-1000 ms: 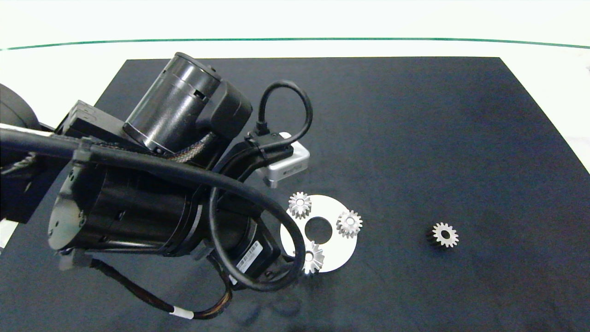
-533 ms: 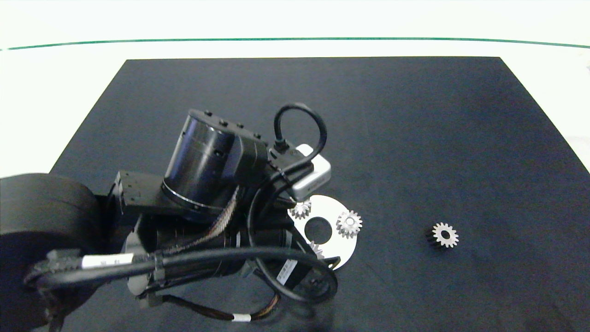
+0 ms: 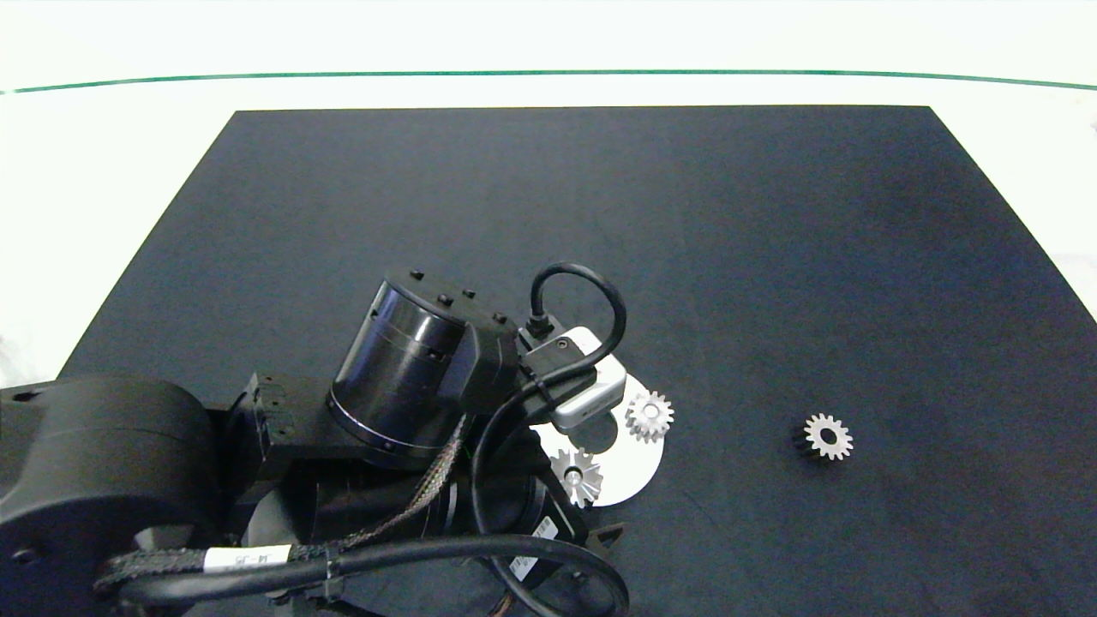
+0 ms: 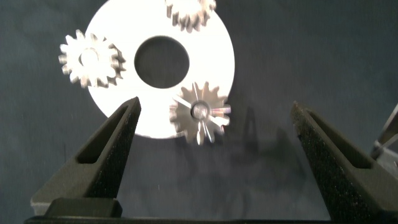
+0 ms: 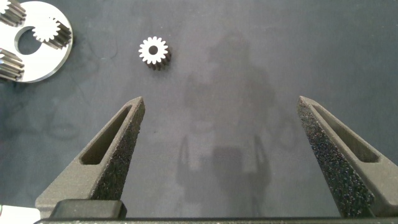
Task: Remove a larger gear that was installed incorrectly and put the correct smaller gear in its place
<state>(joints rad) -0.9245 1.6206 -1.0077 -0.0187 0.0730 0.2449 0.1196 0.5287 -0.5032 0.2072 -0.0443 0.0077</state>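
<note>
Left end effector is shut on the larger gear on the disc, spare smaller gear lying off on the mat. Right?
Not shut. The left wrist view shows the left end effector open, fingers wide apart around the larger gear, touching nothing. That gear sits on the disc; the smaller gear lies on the mat.

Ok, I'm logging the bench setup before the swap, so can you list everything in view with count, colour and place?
Mat: one, dark, covering the white table.
Disc: one, bright silver with a round centre hole, on the mat, partly under the left arm.
Larger gear: one, silver, long pointed teeth, on the disc's edge nearest the left pincer.
Small gears on the disc: two, silver, blunt teeth; one fully seen in the left wrist view, one cut off by that view's edge.
Smaller gear: one, silver with dark sides, alone on the mat to the right of the disc.
Left pincer: open, hovering over the larger gear.
Right pincer: open, above bare mat, away from the gears.
</note>
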